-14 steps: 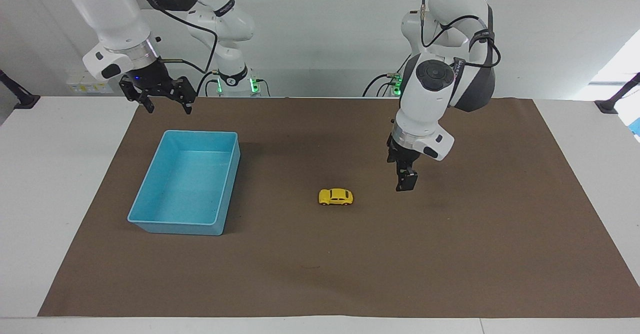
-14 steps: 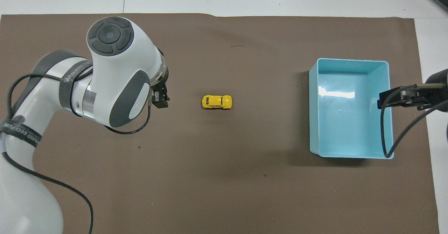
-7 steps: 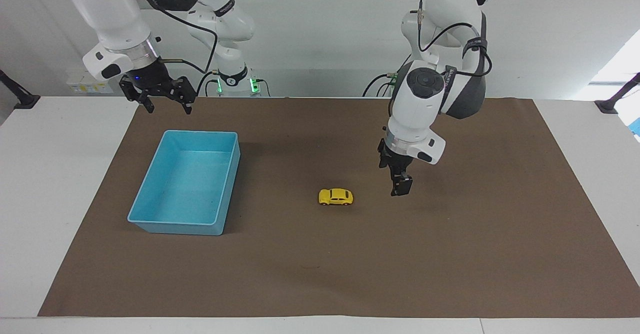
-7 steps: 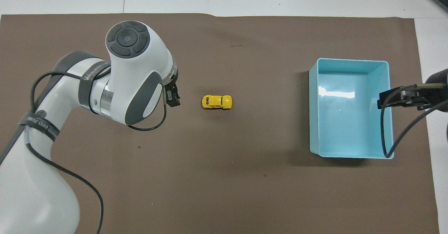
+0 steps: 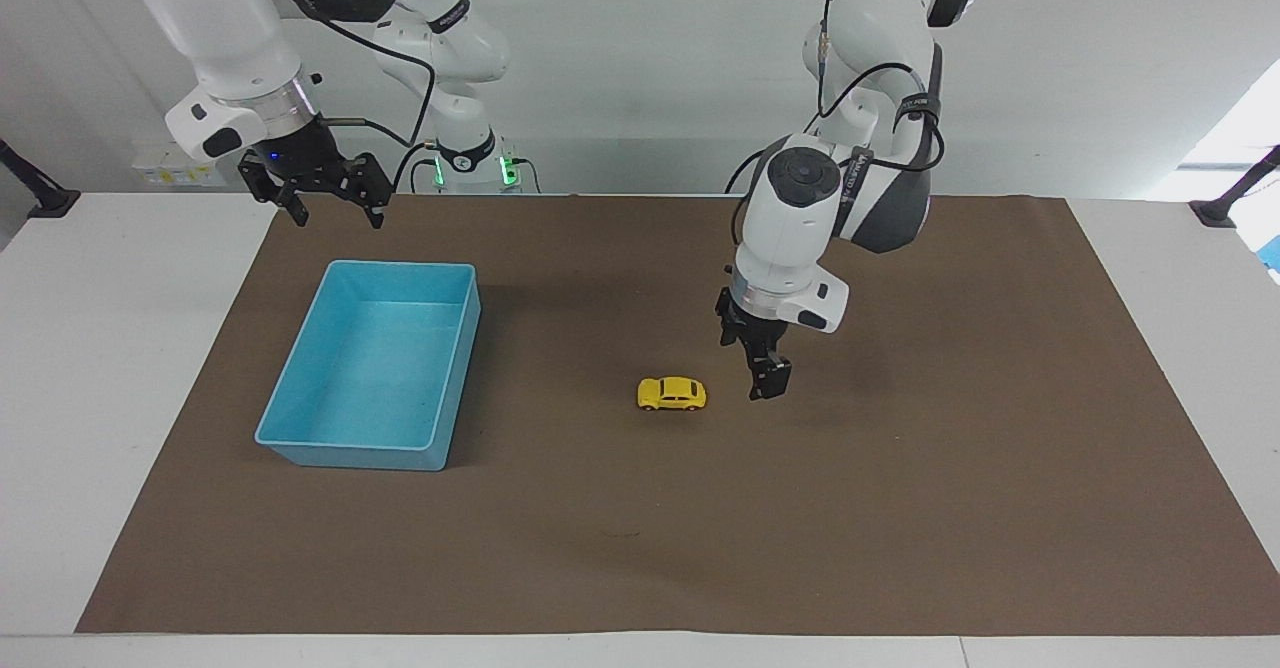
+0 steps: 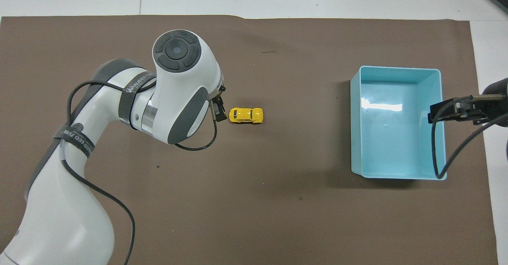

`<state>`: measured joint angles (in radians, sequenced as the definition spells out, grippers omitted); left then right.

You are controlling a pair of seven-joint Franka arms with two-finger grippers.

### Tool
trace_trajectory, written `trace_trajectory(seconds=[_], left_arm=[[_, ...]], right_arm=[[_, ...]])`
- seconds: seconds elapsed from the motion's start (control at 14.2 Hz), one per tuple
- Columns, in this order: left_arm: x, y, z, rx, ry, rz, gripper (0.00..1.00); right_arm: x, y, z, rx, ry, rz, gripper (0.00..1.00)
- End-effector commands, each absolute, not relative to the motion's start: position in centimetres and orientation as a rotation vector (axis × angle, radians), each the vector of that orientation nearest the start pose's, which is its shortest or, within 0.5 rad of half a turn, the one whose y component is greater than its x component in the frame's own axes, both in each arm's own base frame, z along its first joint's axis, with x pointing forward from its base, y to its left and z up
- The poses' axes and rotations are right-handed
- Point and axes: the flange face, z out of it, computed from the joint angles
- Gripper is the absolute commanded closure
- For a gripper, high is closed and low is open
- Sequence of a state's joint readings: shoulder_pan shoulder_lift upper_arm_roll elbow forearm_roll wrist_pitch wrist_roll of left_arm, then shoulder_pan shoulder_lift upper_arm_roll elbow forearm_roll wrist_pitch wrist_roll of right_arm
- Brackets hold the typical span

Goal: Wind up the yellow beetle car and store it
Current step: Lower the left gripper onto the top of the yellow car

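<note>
A white table (image 5: pixel 120 348) stands before a plain pale wall, most of its top covered by a dull brown paper mat (image 5: pixel 900 508) that stops short of the table's two ends. In the facing view, the tiny bright yellow beetle car (image 5: pixel 671 393), a rounded plastic toy with dark windows and small dark wheels, sits on all four wheels near the middle of the mat, side-on to the camera. A light blue rectangular plastic bin (image 5: pixel 300 443) rests on the mat toward the right arm's end, well apart from the car. The left gripper (image 5: pixel 765 384) hangs low over the mat just beside the car, on the side toward the left arm's end, and does not touch it; seen edge-on here, its fingers cannot be separated by eye, and it carries nothing. The right gripper (image 5: pixel 328 210) waits in the air above the bin's long side toward the right arm's end, its fingers spread wide and empty.

In the overhead view, the car (image 6: pixel 246 115) lies lengthwise along the table, its glossy roof catching light. The left gripper (image 6: pixel 218 111) peeks out beneath the arm's white wrist, close to one end of the car. The bin (image 6: pixel 397 175) shows a shiny bare floor, and the right gripper (image 6: pixel 452 111) overlaps its rim.
</note>
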<state>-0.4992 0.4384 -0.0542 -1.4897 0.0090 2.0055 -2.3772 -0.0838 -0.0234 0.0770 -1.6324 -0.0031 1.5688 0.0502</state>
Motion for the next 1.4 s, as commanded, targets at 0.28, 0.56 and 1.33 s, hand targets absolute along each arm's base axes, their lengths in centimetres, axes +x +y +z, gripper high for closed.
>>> trace_trajectory(seconds=[0.28,0.56,1.33], left_arm=[[58.1,-42.6,35.3,1.936,2.422,-0.021,0.0],[57.7,-43.0,34.1,1.945,2.392,-0.009,0.0],[56.8,-42.8,31.7,2.041,2.335,-0.003,0.99]], right_arm=[[54.2,-0.4,61.0,-3.143,0.109,0.06,0.0],[54.2,-0.4,61.0,-3.143,0.109,0.06,0.0],[54.2,-0.4,61.0,-3.143,0.109,0.06,0.0]])
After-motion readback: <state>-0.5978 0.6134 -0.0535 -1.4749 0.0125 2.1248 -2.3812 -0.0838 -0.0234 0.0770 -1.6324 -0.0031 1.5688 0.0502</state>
